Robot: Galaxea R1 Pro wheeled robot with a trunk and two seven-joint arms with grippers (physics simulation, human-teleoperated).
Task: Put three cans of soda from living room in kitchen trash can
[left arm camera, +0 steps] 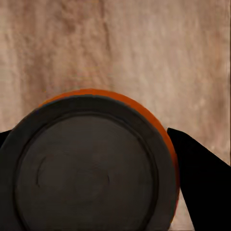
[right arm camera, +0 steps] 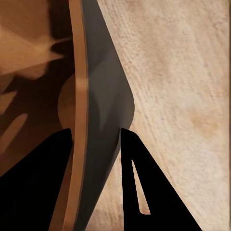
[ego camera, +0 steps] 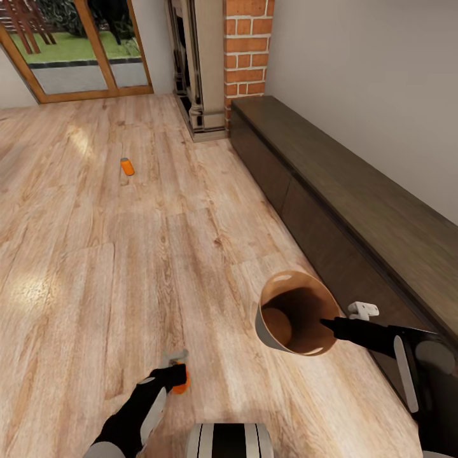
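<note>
Your surroundings, itemised: light wood-plank floor with soft bright patches at your left — daylight from the wood-framed glass door at the far wall, lawn visible beyond. Red-brick fireplace column with a pale stone surround beside it. Long dark bench running along the plain grey wall on your right — its top bare and matte.

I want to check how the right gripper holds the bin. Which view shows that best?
The right wrist view: the trash can's wall runs between the two fingers, one inside, one outside. The head view shows the whole bin tilted, off the floor, on the right gripper, but the pinch is small there.
</note>
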